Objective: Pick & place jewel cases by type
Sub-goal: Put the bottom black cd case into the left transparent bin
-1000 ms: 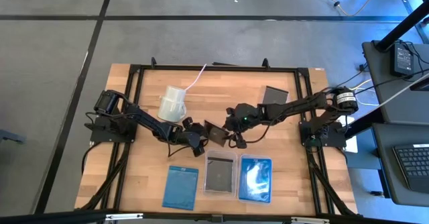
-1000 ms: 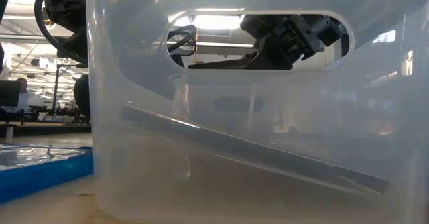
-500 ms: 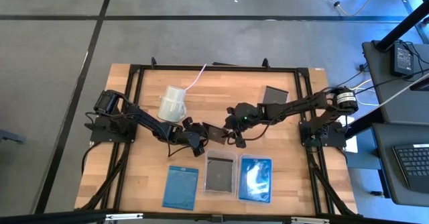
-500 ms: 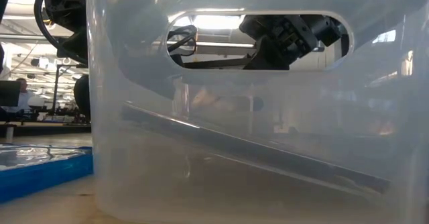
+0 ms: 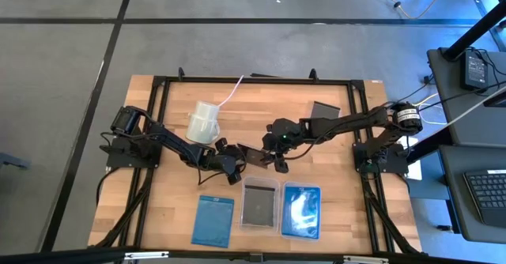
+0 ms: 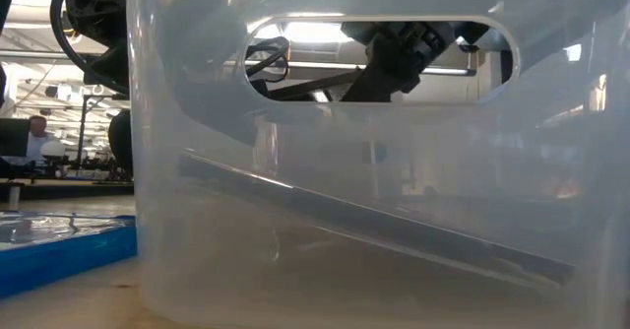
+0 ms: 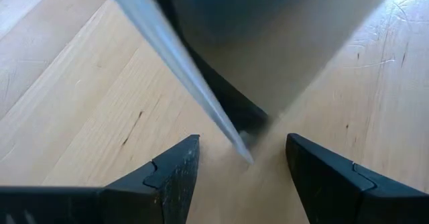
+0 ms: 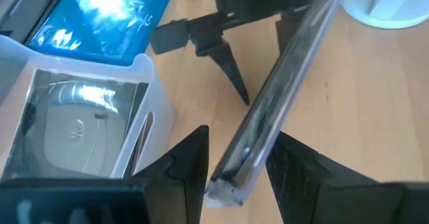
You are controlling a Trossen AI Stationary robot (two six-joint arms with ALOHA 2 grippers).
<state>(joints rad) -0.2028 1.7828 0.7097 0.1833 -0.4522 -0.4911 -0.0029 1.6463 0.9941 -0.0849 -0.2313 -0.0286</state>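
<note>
A clear dark-grey jewel case (image 5: 251, 154) stands tilted on edge at mid-table between both grippers; in the right wrist view the case (image 8: 288, 83) shows edge-on. My right gripper (image 5: 273, 155) (image 8: 238, 169) is shut on it. My left gripper (image 5: 236, 161) (image 7: 241, 163) is open, a finger on either side of the case's low corner (image 7: 242, 151), touching nothing. One grey case (image 5: 260, 204) lies in a clear tray. Two blue cases (image 5: 213, 220) (image 5: 301, 210) lie near the near edge. Another dark case (image 5: 324, 111) lies far right. My right gripper pinches the grey case between its two fingers at the edge nearest it (image 8: 231, 177), coming from the table's right and slanting down. The case runs on away from the fingers, tilted steeply on edge. Its low corner (image 7: 242, 151) is at the table between the left fingers.
A white cup (image 5: 203, 123) with a cord stands left of centre, behind the left arm. The clear tray's wall (image 6: 325, 270) fills the low view, with a case leaning inside. Black frame rails (image 5: 154, 130) run along the table's sides.
My right gripper has risen a little and turned, tipping the grey case from a flatter slant onto its edge, so it shows narrower from above. My left gripper has stayed open beside the case's low corner.
</note>
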